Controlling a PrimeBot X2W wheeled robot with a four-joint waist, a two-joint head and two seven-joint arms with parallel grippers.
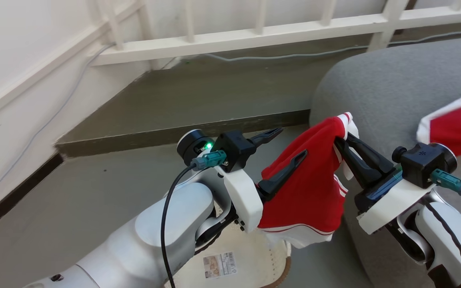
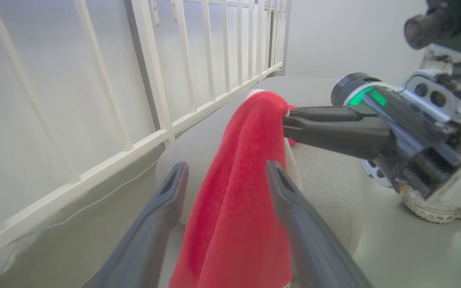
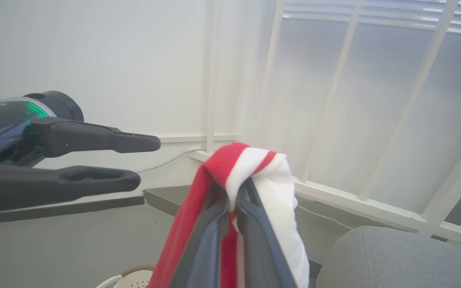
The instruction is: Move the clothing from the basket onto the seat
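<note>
We see the right gripper pinching the top of the clothing, which hangs mid-frame in the head view, just left of the seat. The left gripper is spread, with one finger crossing the cloth. Its arm hides much of the basket at the bottom edge, and a second red garment is cut off at the right.

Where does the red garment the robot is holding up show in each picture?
Head view: the red garment at centre, hanging from the right claw.
Left wrist view: garment centre, framed by the open left claw.
Right wrist view: garment lower centre, pinched in the right claw.
Shared landmark: the grey sofa.
</note>
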